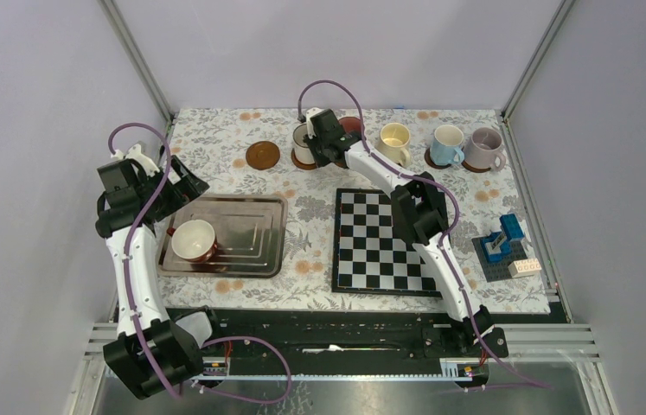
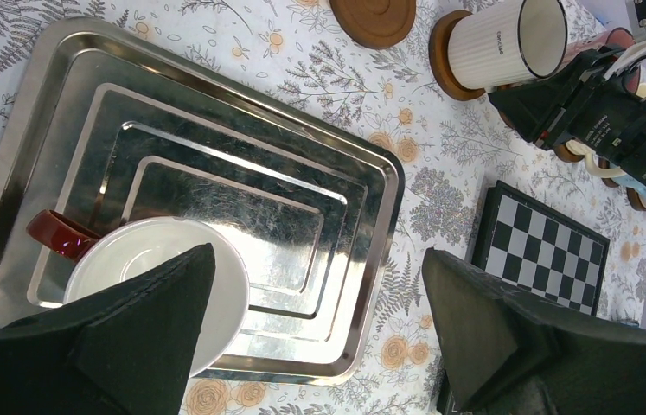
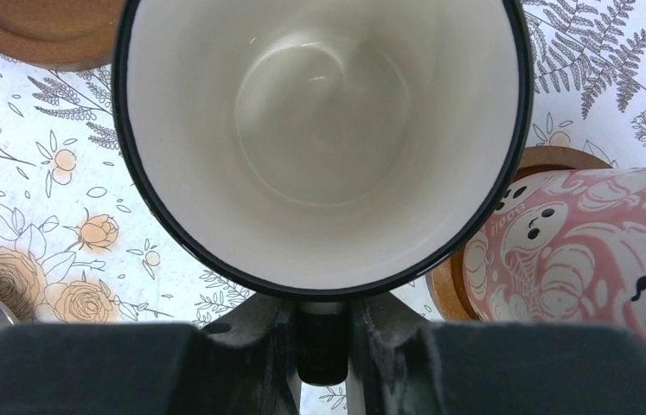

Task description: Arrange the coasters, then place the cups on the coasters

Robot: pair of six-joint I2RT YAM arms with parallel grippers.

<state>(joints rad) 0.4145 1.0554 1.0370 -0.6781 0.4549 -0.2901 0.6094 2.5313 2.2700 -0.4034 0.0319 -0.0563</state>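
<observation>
My right gripper (image 3: 323,324) is shut on the dark handle of a white cup (image 3: 323,130) with a black rim. Seen from the left wrist, that ribbed white cup (image 2: 509,43) has its base at a brown coaster (image 2: 447,60). An empty coaster (image 1: 262,155) lies to its left. A pink patterned cup (image 3: 596,251) stands on a coaster (image 3: 553,160) to its right. Cream-yellow (image 1: 394,141), light blue (image 1: 447,144) and lilac (image 1: 483,147) cups sit on coasters along the back. My left gripper (image 2: 317,255) hangs open above a dark-red cup (image 2: 146,277), which lies in the metal tray (image 2: 215,130).
A black-and-white chessboard (image 1: 384,242) lies right of the tray (image 1: 250,220). Blue and white toy bricks on a dark plate (image 1: 502,248) sit at the right edge. Frame posts and walls close in the flowered tablecloth at the back and sides.
</observation>
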